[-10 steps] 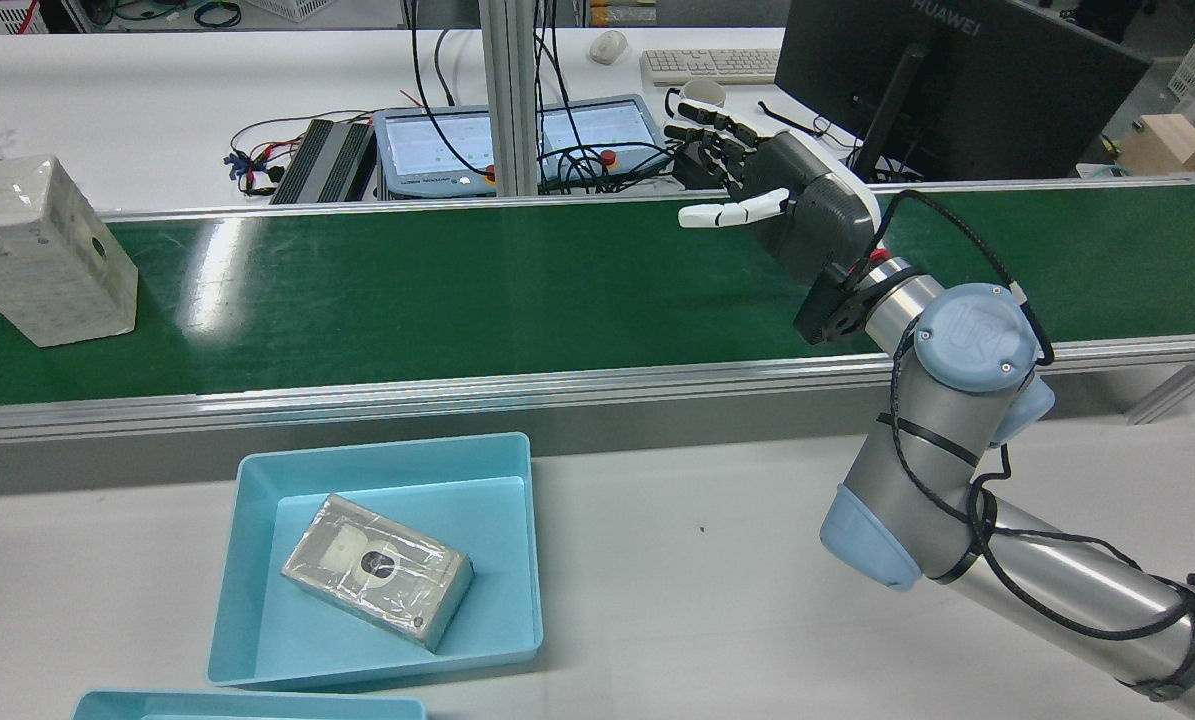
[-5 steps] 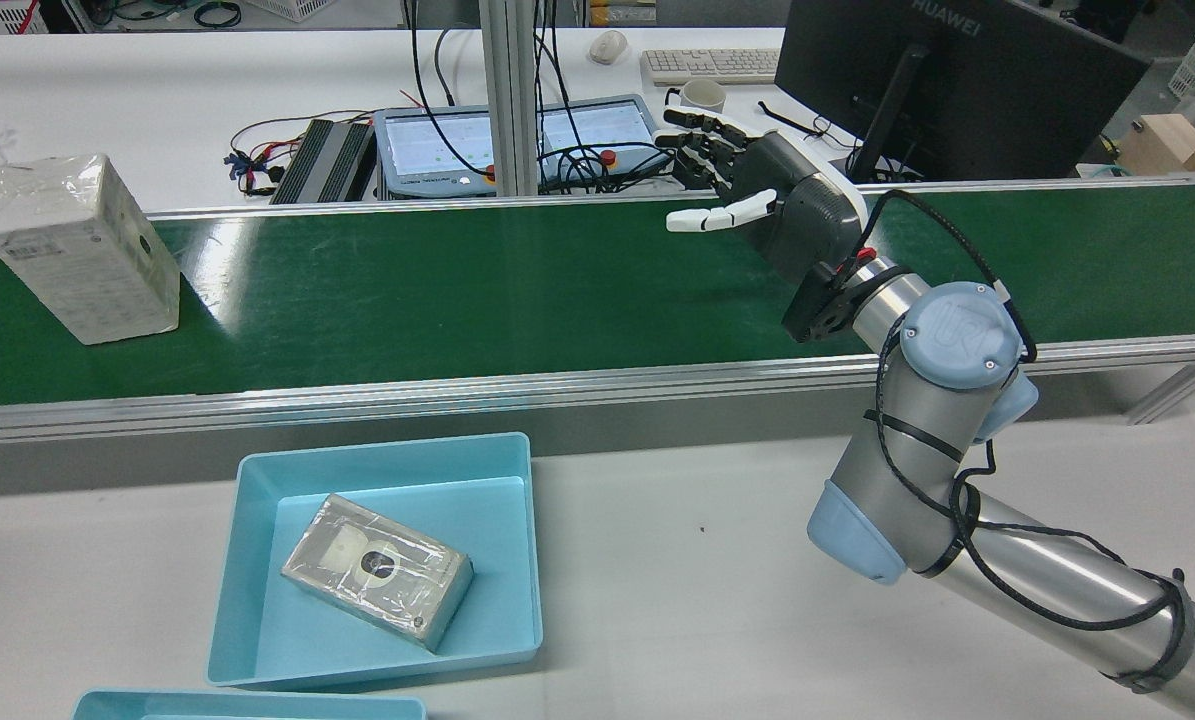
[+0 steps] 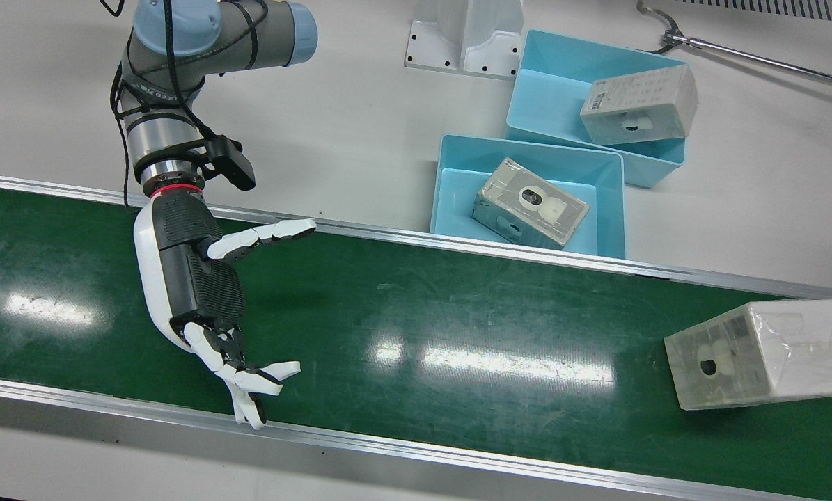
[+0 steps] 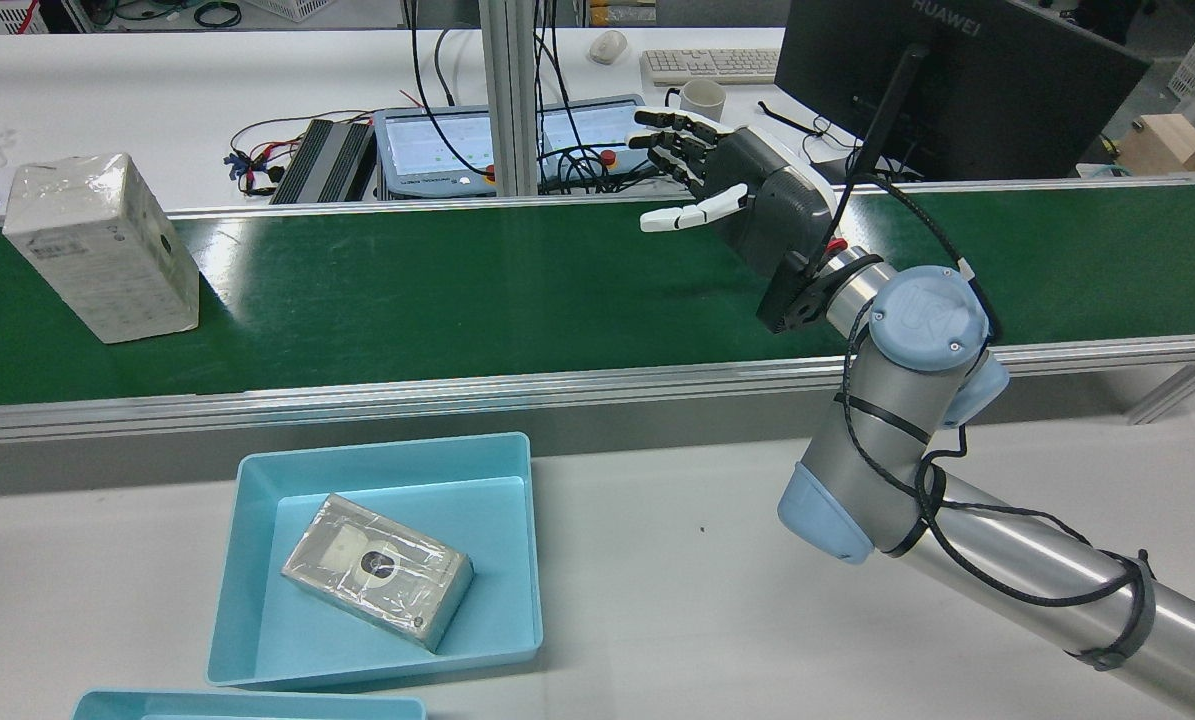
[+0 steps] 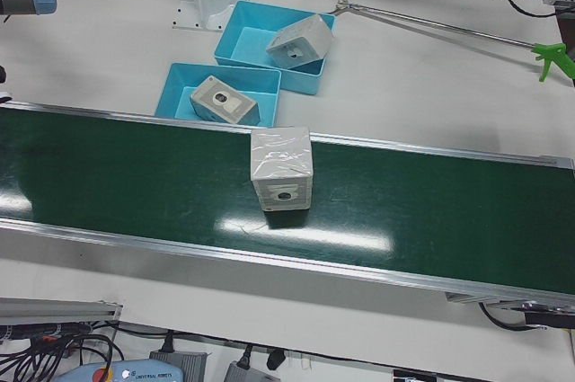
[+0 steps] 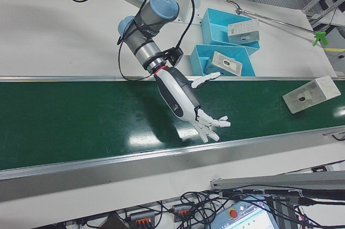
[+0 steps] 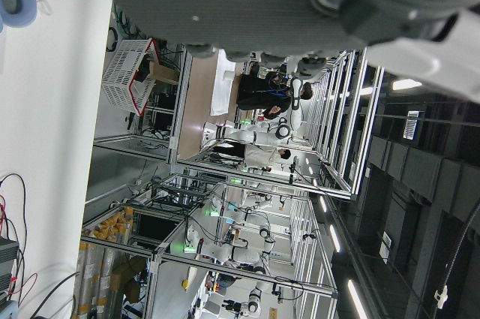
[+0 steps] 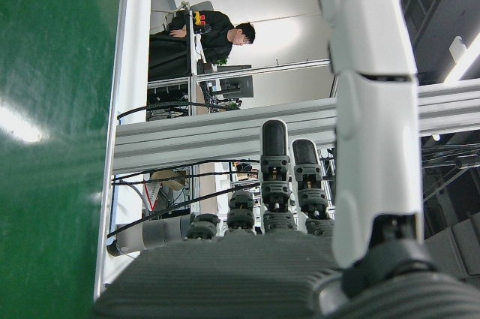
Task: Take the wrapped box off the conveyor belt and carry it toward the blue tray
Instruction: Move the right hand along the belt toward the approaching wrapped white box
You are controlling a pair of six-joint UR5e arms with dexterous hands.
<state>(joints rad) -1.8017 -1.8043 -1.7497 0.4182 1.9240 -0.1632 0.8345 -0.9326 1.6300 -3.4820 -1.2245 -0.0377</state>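
The right hand (image 4: 732, 185), open and empty above the conveyor belt (image 4: 477, 290), has shifted toward the wrapped box (image 4: 105, 248), which rides nearer along the belt, so the grasp remains ahead.

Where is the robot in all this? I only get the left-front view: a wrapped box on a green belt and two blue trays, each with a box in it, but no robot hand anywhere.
Observer: The front view shows it. The right robot hand hangs over the belt, outside your frame and well apart from the box.
Operator: Is it holding anything?
Observer: No. Its fingers are spread apart with nothing between them.
Operator: And what lies beyond the belt?
Observer: In the rear view, a desk on the belt's far side carries a monitor, a keyboard and a mug.
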